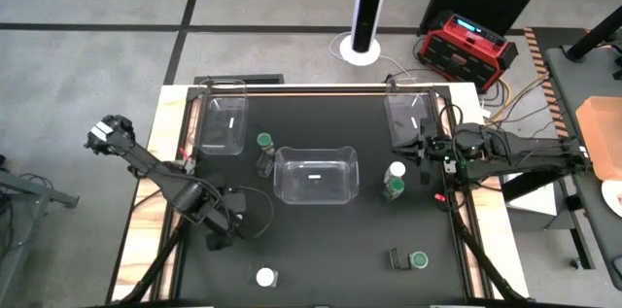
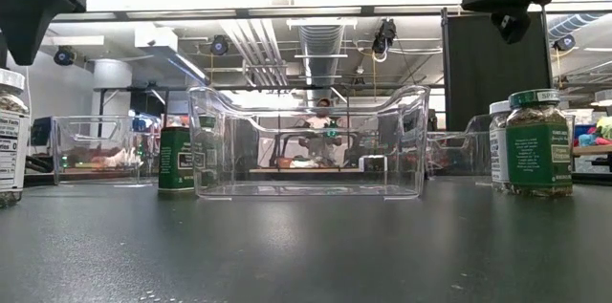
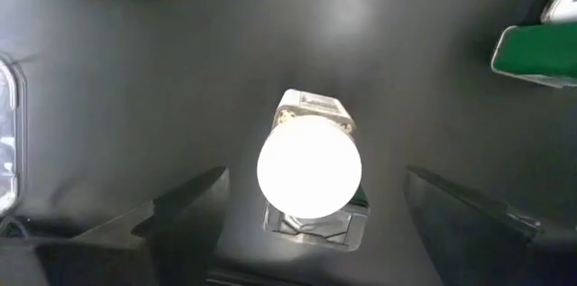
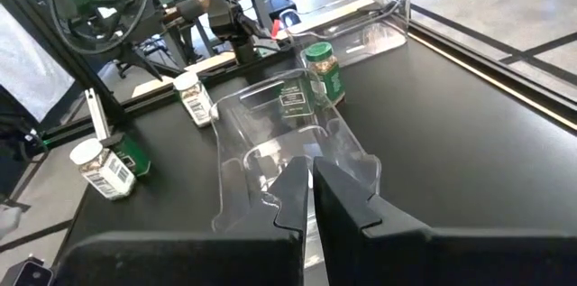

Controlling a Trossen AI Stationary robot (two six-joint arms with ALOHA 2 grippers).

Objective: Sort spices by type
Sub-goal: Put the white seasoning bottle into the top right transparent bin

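Observation:
A white-lidded spice jar [image 1: 265, 277] stands upright on the black table near its front edge. In the left wrist view another white-lidded jar [image 3: 311, 173] shows from above. My left gripper [image 3: 315, 178] is open over it, one finger on each side and clear of it. The low view puts that arm high above the table. Another white-lidded jar [image 1: 397, 169] and a green one [image 1: 393, 189] stand right of the centre bin [image 1: 316, 174]. A green-lidded jar [image 1: 264, 141] stands to its left. My right gripper [image 4: 311, 173] is shut and holds nothing, raised by the far right bin [image 1: 408, 119].
A third clear bin [image 1: 224, 123] sits at the far left. A green-lidded jar [image 1: 419, 260] with a dark item beside it stands near the front right. Green containers [image 3: 536, 51] lie near the white-lidded jar. Bare black table lies between the centre bin and the front edge.

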